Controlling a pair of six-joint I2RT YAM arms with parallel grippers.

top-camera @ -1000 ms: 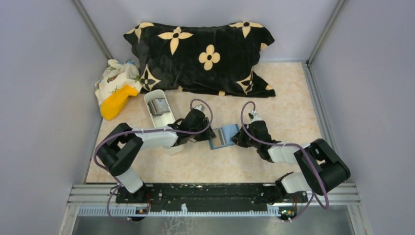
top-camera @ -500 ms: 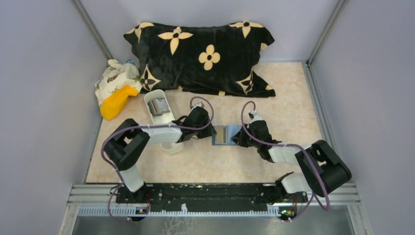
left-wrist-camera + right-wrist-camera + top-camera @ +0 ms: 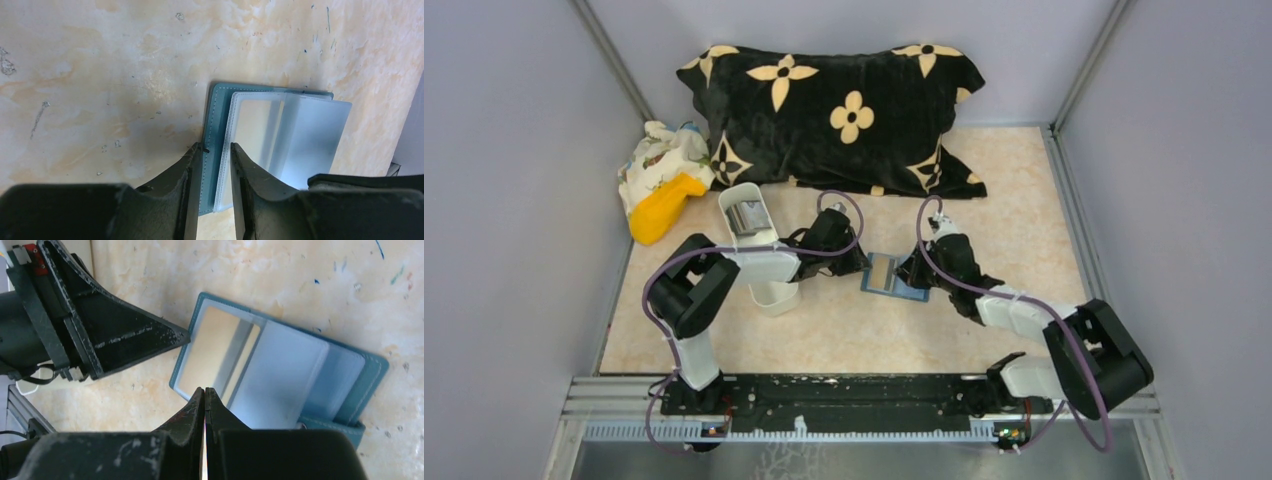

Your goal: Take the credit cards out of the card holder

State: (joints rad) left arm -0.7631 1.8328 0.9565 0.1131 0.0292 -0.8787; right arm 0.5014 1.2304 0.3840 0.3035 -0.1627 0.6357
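Note:
The blue-teal card holder [image 3: 892,275] lies open and flat on the table between my two grippers. It also shows in the left wrist view [image 3: 215,125] and the right wrist view [image 3: 372,372]. Its clear sleeves hold a tan-silvery credit card [image 3: 212,350], which also shows in the left wrist view [image 3: 255,125]. My left gripper [image 3: 856,268] is at the holder's left edge. Its jaws [image 3: 216,146] stand a narrow gap apart over the teal edge, gripping nothing. My right gripper [image 3: 912,272] is shut, its tips [image 3: 204,389] over the sleeve with the card.
A long white tray [image 3: 774,298] with a silvery flat thing [image 3: 746,217] lies left of the holder, under the left arm. A black flowered pillow [image 3: 844,110] lies at the back. A floral cloth [image 3: 659,160] and a yellow thing [image 3: 662,208] lie at the back left.
The holder has shifted a little right and turned on the table. The left gripper has moved a little over the table, and the right has risen a little.

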